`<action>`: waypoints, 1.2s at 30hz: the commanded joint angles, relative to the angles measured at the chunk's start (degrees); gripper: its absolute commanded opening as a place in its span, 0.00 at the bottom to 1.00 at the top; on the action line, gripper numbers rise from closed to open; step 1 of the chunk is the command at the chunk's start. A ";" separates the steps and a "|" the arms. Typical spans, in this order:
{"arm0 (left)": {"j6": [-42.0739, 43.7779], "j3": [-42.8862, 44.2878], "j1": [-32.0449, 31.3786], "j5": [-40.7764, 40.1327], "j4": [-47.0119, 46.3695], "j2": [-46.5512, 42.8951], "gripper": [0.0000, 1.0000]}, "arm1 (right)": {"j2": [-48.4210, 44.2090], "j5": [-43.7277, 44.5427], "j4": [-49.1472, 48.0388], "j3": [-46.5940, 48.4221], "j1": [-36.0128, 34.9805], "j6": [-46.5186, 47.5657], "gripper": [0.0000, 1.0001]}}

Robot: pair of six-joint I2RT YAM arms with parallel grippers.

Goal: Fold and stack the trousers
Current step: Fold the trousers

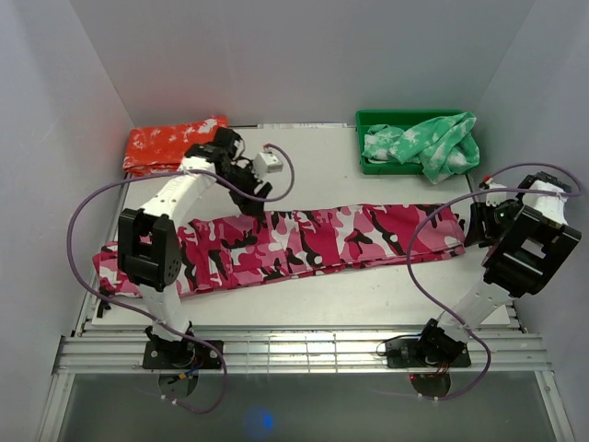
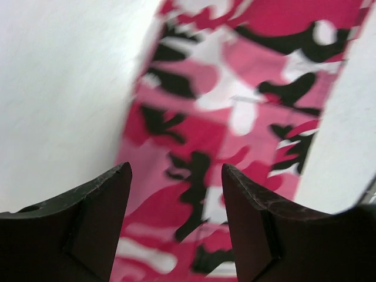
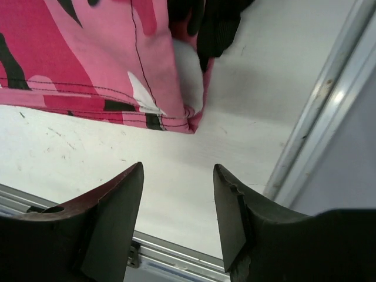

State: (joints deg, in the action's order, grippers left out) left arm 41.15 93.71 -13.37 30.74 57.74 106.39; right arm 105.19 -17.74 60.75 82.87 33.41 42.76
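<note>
Soft pink-magenta camouflage cloth trousers: stretching across white worktop, left edge to right; left gripper hovering above, right gripper facing right-edge hem (both gaping, empty).

My left arm and right arm are white with black joints (purple cables too). The fingers are dark wedges.

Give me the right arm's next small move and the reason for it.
Probably nudge the right gripper forward to the trousers' hem corner and lower it to pinch there. It is open over the bare table, just short of that corner, and the trousers lie unfolded at full length. The left gripper is also open above the cloth, holding nothing.
</note>
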 commanded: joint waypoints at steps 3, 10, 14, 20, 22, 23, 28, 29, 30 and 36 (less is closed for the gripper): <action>-8.18 -12.90 -10.35 1.52 -8.32 -5.30 0.71 | -1.74 -6.08 -3.61 -7.27 2.89 -4.97 0.54; -12.05 -25.41 -15.55 -3.92 -13.44 -8.04 0.69 | -0.60 -9.24 -9.77 -13.52 2.98 -8.21 0.51; -12.40 -28.05 -15.55 -4.46 -13.88 -10.05 0.69 | -1.12 -7.05 -15.38 -15.19 3.24 -11.12 0.51; -13.11 -28.68 -15.20 -4.20 -12.39 -12.43 0.72 | -2.79 -3.28 -20.23 -16.51 4.03 -17.70 0.55; -13.11 -28.24 -14.15 -2.98 -10.54 -13.22 0.73 | -4.02 -1.17 -21.89 -17.12 4.03 -18.68 0.56; -13.02 -27.89 -13.71 -2.27 -9.84 -13.57 0.74 | -5.50 -0.81 -22.60 -18.35 4.03 -19.20 0.57; -12.32 -28.23 -10.64 -1.74 -5.89 -12.96 0.74 | -6.84 -1.69 -25.24 -21.43 4.03 -19.29 0.55; -12.58 -28.32 -9.76 -1.56 -5.71 -12.61 0.74 | -6.84 -1.69 -25.77 -22.04 4.12 -19.56 0.53; -13.02 -28.15 -8.62 -0.60 -5.09 -11.65 0.74 | -6.84 -2.03 -26.12 -23.36 4.12 -19.47 0.52; -11.88 -26.04 -1.84 0.29 -2.46 -6.99 0.73 | -9.64 -3.00 -30.24 -27.32 4.47 -19.65 0.50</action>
State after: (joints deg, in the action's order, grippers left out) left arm 28.47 65.84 -17.04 29.19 52.93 98.06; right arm 97.25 -19.94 33.91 57.56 37.12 24.32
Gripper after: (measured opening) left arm 0.730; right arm 0.500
